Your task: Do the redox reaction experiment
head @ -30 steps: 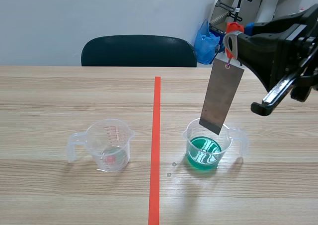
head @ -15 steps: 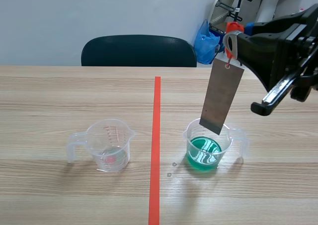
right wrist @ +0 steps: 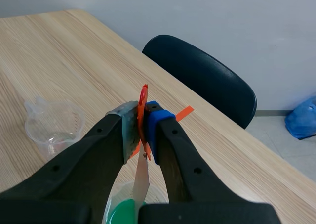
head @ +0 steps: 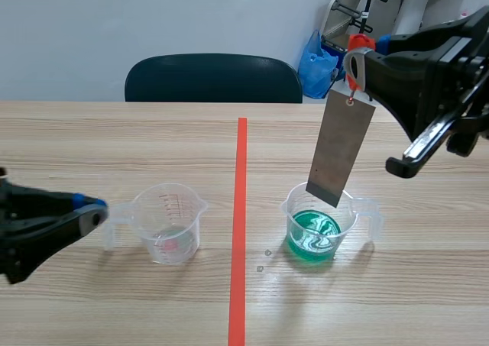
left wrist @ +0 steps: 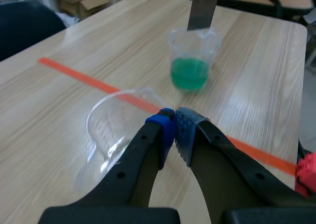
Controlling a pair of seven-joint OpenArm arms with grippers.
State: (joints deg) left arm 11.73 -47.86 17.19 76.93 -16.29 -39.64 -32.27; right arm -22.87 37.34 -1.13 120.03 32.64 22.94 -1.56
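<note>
The right hand (head: 356,62) pinches the metal strip (head: 340,151) by its orange tab, and the strip hangs over the green-liquid beaker (head: 321,225), its lower edge near the rim. The step looks like dipping, and the right hand is holding the strip still. The left hand (head: 93,215), closed on nothing, sits beside the empty beaker (head: 170,224). An orange tape line (head: 241,208) splits the wooden surface (head: 114,140); a dark chair (head: 214,79) and a blue bag (head: 315,65) stand behind.
</note>
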